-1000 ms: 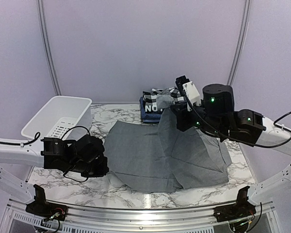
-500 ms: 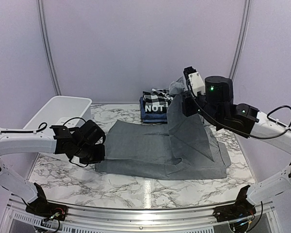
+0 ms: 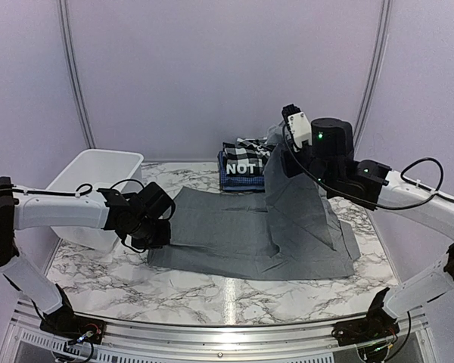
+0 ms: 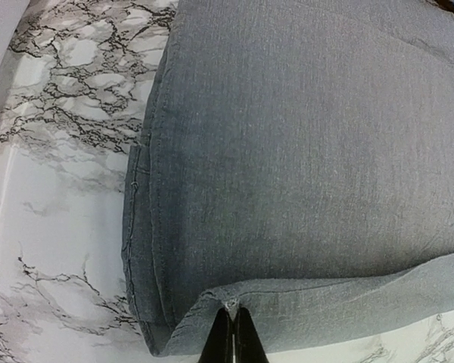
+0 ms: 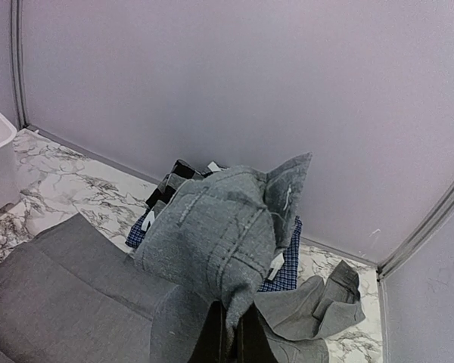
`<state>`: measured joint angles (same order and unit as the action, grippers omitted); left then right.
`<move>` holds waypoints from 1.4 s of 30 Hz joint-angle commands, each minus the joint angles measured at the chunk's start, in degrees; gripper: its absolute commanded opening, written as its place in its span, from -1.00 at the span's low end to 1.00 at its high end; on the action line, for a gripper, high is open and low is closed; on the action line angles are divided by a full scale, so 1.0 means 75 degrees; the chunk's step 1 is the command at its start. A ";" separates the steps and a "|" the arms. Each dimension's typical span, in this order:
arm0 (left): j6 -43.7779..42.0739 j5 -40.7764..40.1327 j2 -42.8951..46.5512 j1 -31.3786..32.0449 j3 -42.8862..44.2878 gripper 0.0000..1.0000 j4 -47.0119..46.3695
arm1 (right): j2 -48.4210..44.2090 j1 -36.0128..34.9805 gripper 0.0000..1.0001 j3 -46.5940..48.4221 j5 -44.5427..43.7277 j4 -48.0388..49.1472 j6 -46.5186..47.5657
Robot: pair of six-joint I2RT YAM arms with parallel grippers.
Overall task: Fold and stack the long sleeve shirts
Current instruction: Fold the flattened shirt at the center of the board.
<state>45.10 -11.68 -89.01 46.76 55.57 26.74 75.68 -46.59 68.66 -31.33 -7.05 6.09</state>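
Note:
The grey collared shirt (image 3: pixel 242 234) lies spread across the marble table. My left gripper (image 3: pixel 160 236) is shut on its hem at the near left corner; in the left wrist view (image 4: pixel 233 333) the fingertips pinch a folded edge of the grey cloth (image 4: pixel 303 151). My right gripper (image 3: pixel 276 151) is shut on the collar end and holds it high, so the cloth hangs down in a sheet; the bunched collar (image 5: pixel 227 234) shows in the right wrist view above the closed gripper (image 5: pixel 231 336). Folded plaid, lettered black (image 3: pixel 244 166) and blue checked (image 5: pixel 287 265) shirts are stacked behind.
A white plastic tub (image 3: pixel 98 189) stands at the left, just behind my left arm. A grey sleeve (image 5: pixel 325 306) trails on the table at the right. Walls close in behind and at the right.
My right gripper has drawn the collar end back towards the stack. My left gripper has drawn the hem farther in and lower, flattening the shirt's near edge.

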 commanded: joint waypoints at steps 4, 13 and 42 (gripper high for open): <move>-0.0214 -0.0345 -0.0278 -0.0219 0.0298 -0.89 -0.0044 | -0.0296 0.0063 -1.00 0.0137 -0.0778 -0.0176 -0.0212; -0.0317 -0.0233 -0.0490 -0.0520 0.0387 -0.51 -0.0073 | 0.0151 0.0060 -1.00 0.0541 -0.1494 -0.0535 0.0046; -0.0778 -0.0021 -0.1180 -0.0692 0.0728 -0.46 -0.0448 | 0.0233 0.0071 -1.00 0.0881 -0.3027 -0.2120 -0.0254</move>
<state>41.41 -8.25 -96.73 42.63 58.50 23.38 78.41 -46.57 73.47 -55.66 -20.71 6.79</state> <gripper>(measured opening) 0.256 0.002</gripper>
